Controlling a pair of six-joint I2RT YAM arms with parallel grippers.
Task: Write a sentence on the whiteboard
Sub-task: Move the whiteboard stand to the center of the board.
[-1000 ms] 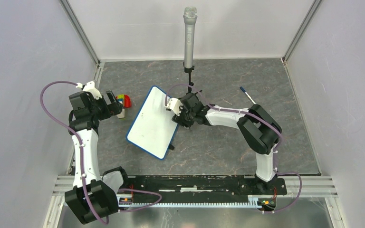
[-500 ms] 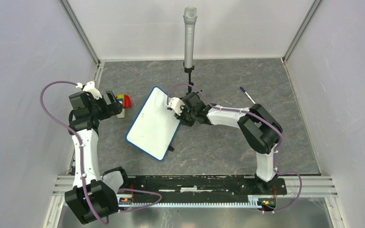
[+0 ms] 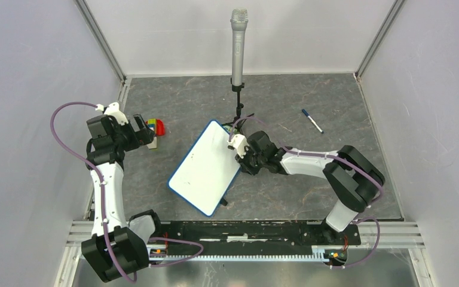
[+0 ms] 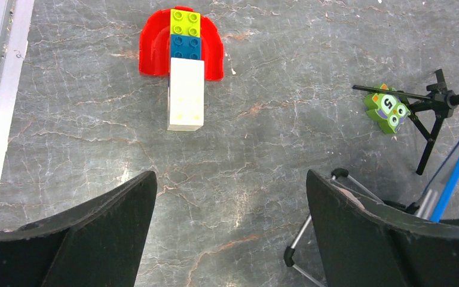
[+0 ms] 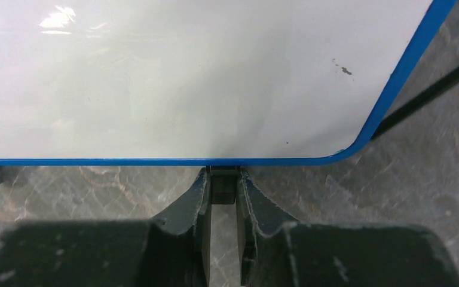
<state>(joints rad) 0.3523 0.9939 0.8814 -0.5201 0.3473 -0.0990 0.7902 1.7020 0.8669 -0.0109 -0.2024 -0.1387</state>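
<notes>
The whiteboard [image 3: 206,167] is standing on the grey bench [image 3: 275,197] near the middle of the top view. It is turned diagonally, and its upper corner is pointing toward the foot of the microphone [image 3: 237,45] stand. Its right long edge is being gripped by the right pincer [image 5: 222,178]. In the right wrist view the two jaws are being pressed almost together on a small grey piece just below the blue rim of the board, and only a narrow gap is being left between them. Above the rim, the white face is filling the upper part of that view, and a few small dark specks are showing near its right corner.

The left pincer [image 4: 230,176] is being held wide open over the bench at the left of the top view, and nothing is being carried between its jaws. Above it in the left wrist view, a stack of toy bricks [image 4: 185,89] is lying against a red arch piece [image 4: 152,57]. A green block [image 4: 387,112] is lying at the right. A pen [image 3: 312,120] is lying on the bench at the upper right of the top view, well apart from the board.
</notes>
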